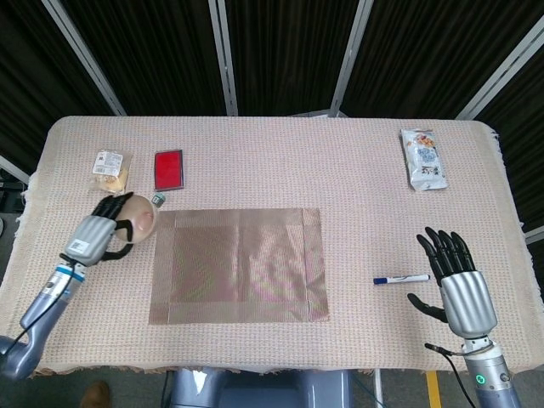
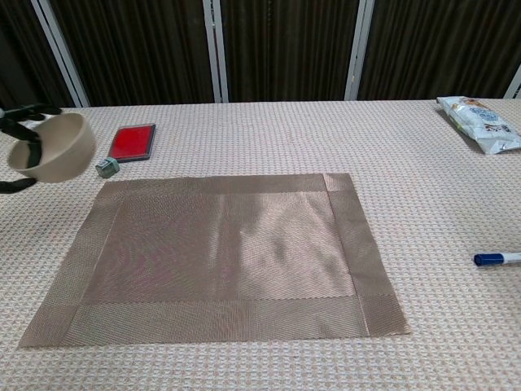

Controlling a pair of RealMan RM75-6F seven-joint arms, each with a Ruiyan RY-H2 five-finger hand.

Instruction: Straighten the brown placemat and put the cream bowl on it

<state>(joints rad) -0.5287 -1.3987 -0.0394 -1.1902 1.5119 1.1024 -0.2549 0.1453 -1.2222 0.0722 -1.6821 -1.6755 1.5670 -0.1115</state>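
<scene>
The brown placemat (image 1: pixel 239 264) (image 2: pixel 218 256) lies flat and square in the middle of the table. My left hand (image 1: pixel 100 233) (image 2: pixel 18 147) grips the cream bowl (image 1: pixel 141 218) (image 2: pixel 57 147) and holds it tilted in the air, just left of the placemat's far left corner. My right hand (image 1: pixel 456 280) hovers above the front right of the table, fingers spread and holding nothing; the chest view does not show it.
A red flat box (image 1: pixel 168 168) (image 2: pixel 133 141) and a small green-grey block (image 1: pixel 158 199) (image 2: pixel 106 167) lie behind the placemat's left corner. A wrapped snack (image 1: pixel 110 167) sits far left, a snack bag (image 1: pixel 422 158) (image 2: pixel 482 122) far right, and a blue marker (image 1: pixel 402 279) (image 2: pixel 496 259) beside my right hand.
</scene>
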